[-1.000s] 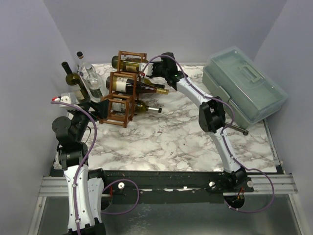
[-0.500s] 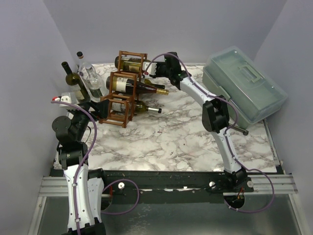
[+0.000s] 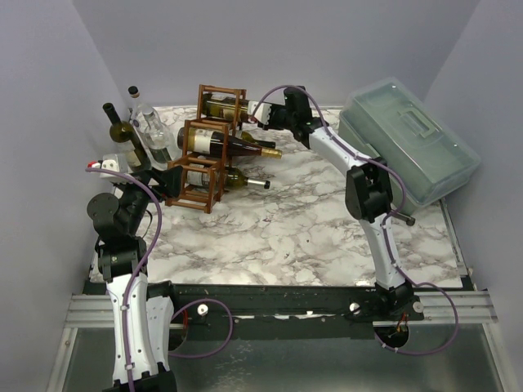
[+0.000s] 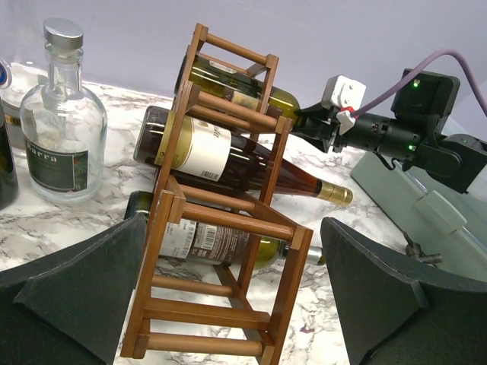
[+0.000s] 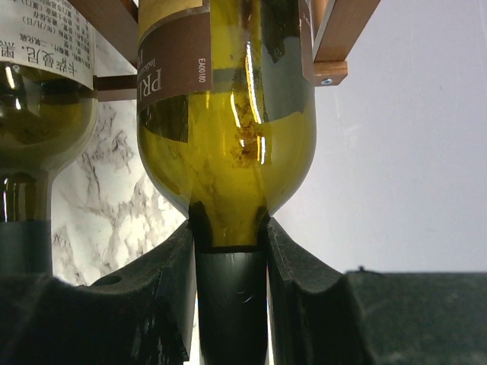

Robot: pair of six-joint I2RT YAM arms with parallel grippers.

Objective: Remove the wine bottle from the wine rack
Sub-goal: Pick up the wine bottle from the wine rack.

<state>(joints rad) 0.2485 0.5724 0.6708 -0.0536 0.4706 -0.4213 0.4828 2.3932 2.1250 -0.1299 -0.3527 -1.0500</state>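
The reddish-brown wine rack (image 3: 202, 159) (image 4: 228, 220) stands at the table's back left with a wine bottle lying in each of three cells. The top wine bottle (image 3: 222, 106) (image 4: 242, 82) (image 5: 228, 114), olive green with a brown label, sticks out of the top cell to the right. My right gripper (image 3: 260, 113) (image 4: 316, 128) (image 5: 228, 258) is shut on its dark neck. The middle bottle (image 3: 237, 144) (image 4: 228, 156) and the lower bottle (image 3: 237, 178) (image 4: 202, 239) lie in their cells. My left gripper (image 3: 167, 175) (image 4: 236, 304) is open, its fingers in the air to the left of the rack.
A clear glass bottle (image 3: 152, 131) (image 4: 61, 129) and a dark green bottle (image 3: 122, 131) stand left of the rack by the wall. A pale green lidded toolbox (image 3: 409, 147) sits at the back right. Walls close in on three sides.
My right gripper has pulled back to the right, sliding the top bottle partway out of the top cell. The left arm and the rack have not moved.
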